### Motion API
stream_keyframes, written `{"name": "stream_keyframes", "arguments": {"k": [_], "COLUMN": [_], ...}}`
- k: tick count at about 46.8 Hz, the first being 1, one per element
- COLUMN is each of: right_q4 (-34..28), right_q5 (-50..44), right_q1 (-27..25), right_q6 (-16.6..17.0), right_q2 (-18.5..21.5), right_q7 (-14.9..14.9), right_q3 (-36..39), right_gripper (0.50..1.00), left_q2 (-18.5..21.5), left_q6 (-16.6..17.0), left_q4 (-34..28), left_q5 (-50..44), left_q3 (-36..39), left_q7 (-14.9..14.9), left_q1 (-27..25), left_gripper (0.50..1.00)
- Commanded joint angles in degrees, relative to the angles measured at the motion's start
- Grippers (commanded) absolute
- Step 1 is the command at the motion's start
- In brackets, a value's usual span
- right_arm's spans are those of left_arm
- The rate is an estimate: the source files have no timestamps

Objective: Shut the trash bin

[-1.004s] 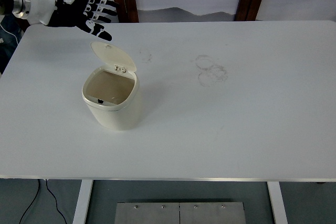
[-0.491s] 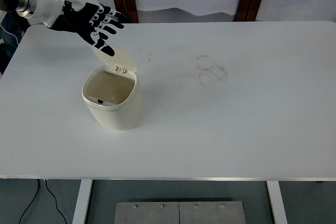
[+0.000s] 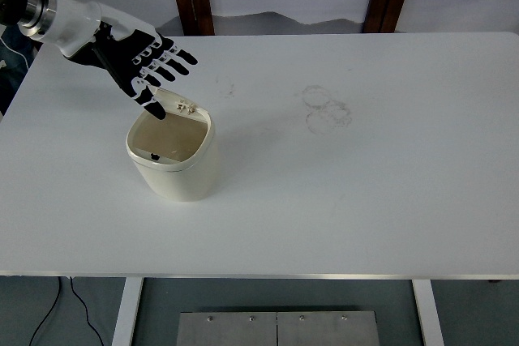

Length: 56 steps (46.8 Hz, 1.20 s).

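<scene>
The cream trash bin (image 3: 172,158) stands on the white surface (image 3: 365,192), mouth open, its interior in plain sight. The left hand (image 3: 144,64) hangs just behind and above the bin's rim, fingers spread and holding nothing, thumb pointing down toward the opening. The lid (image 3: 180,103) is tipped up at the bin's back edge, partly hidden behind that hand.

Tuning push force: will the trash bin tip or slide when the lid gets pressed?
The trash bin looks empty and thin-walled, so probably light and liable to slide. It is tall for its base, so an off-centre push from the left hand on the lid might tip it.
</scene>
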Motion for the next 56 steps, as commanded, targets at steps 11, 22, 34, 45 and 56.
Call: {"name": "stream_keyframes", "arguments": {"k": [11,22,34,45,56], "right_q4": [0.00,0.00,0.00,0.00,0.00], "right_q5": [0.00,0.00,0.00,0.00,0.00], "right_q1": [0.03,0.03,0.03,0.03,0.03], "right_q6": [0.00,0.00,0.09,0.09,0.00], "right_q2": [0.00,0.00,0.00,0.00,0.00], "right_q7": [0.00,0.00,0.00,0.00,0.00], "right_q3": [0.01,0.01,0.09,0.09,0.01], "right_gripper": [0.995,0.995,0.995,0.995,0.995], "left_q2": [-0.47,-1.35,-3.02,-4.86,-5.66], "left_q6": [-0.64,-0.63,-0.72,-0.63,-0.55], "left_q4": [-1.40,-1.85,-1.85,-1.76,-1.85], "left_q5": [0.00,0.00,0.79,0.88,0.88], "left_q3": [3.38,6.10,6.54,6.54,6.54], "left_q7": [-0.01,-0.01,-0.01,-0.10,-0.10], "left_q1": [-1.21,-1.12,-0.07,1.34,1.34], "left_gripper": [1.000,1.000,1.000,1.000,1.000]}}
